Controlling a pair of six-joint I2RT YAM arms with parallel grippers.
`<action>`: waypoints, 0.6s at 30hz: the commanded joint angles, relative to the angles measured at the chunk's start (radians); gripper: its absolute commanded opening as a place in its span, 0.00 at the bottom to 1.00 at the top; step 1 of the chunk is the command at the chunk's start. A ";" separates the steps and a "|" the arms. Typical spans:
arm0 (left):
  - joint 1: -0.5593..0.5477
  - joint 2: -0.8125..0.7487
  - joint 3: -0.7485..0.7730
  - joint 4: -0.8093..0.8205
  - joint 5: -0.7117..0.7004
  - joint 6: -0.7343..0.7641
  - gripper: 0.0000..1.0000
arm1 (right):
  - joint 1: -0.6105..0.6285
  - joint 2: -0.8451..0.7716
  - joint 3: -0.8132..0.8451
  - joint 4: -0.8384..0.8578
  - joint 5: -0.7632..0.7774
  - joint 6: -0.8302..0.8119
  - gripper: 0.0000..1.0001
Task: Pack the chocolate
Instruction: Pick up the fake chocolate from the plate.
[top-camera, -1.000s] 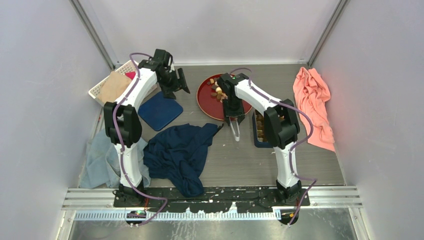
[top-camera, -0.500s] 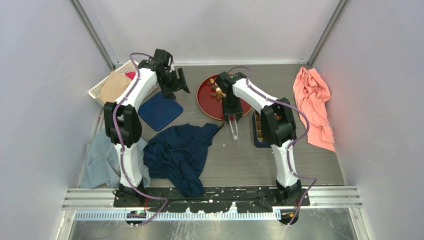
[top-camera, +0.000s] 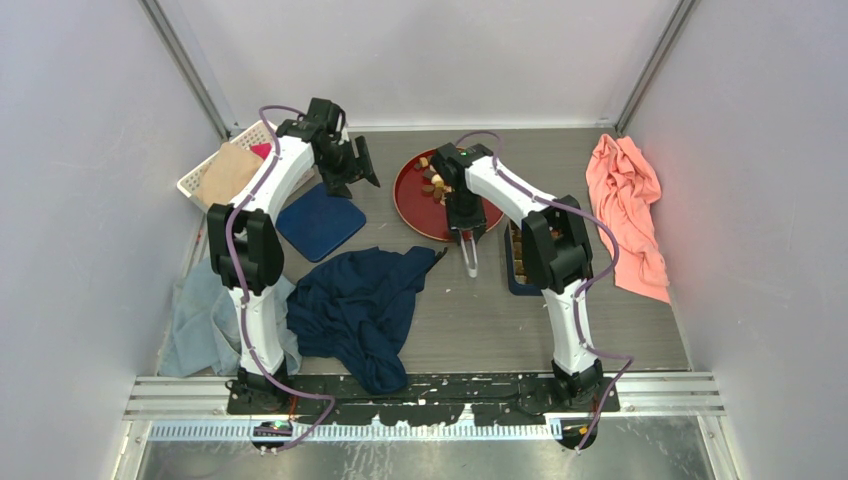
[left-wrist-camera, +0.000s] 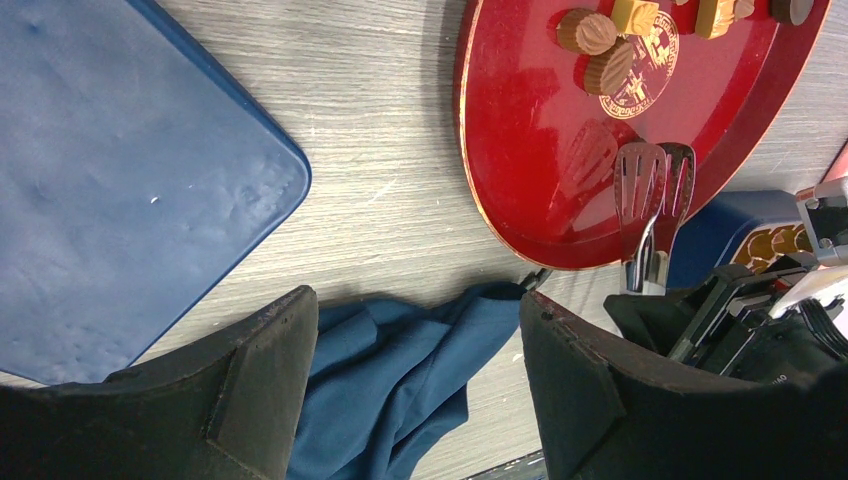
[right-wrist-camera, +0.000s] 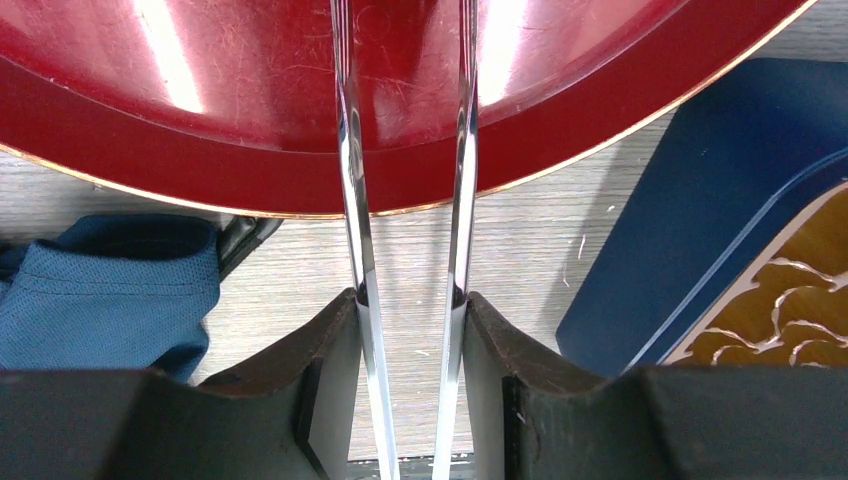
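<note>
Steel tongs (right-wrist-camera: 352, 230) are clamped between the pads of the right gripper (right-wrist-camera: 408, 325), their two arms running out over the near rim of the red tray (left-wrist-camera: 520, 150). In the left wrist view the slotted heads lie on bare lacquer with nothing seen between them, short of the chocolate (left-wrist-camera: 590, 35), which is clustered on the far half of the tray around the gold emblem. Risk 1: the pads hold only thin, smooth blades, so a hard squeeze or a knock on the rim could twist the tongs in the grip. Risk 2: round pieces may squirt from the heads and roll off on the way across. Risk 3: a low reach could push the tray rather than lift a piece. The navy box (right-wrist-camera: 680, 200) sits just beside the tray, largely under the right arm in the top view; brown pieces appear to occupy some cells. The left gripper (left-wrist-camera: 415, 400) hangs spread and empty above the blue pad (left-wrist-camera: 120, 180). A navy cloth (top-camera: 365, 300) reaches close to the tray's near rim and could snag.
</note>
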 joint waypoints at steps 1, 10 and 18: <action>0.008 -0.039 0.020 0.016 -0.003 0.015 0.74 | 0.002 -0.092 0.048 -0.021 0.041 -0.005 0.24; 0.008 -0.041 0.015 0.020 0.007 0.013 0.74 | 0.002 -0.147 0.026 -0.025 0.059 0.008 0.23; 0.008 -0.046 0.010 0.023 0.014 0.016 0.74 | 0.002 -0.202 -0.012 -0.031 0.060 0.027 0.22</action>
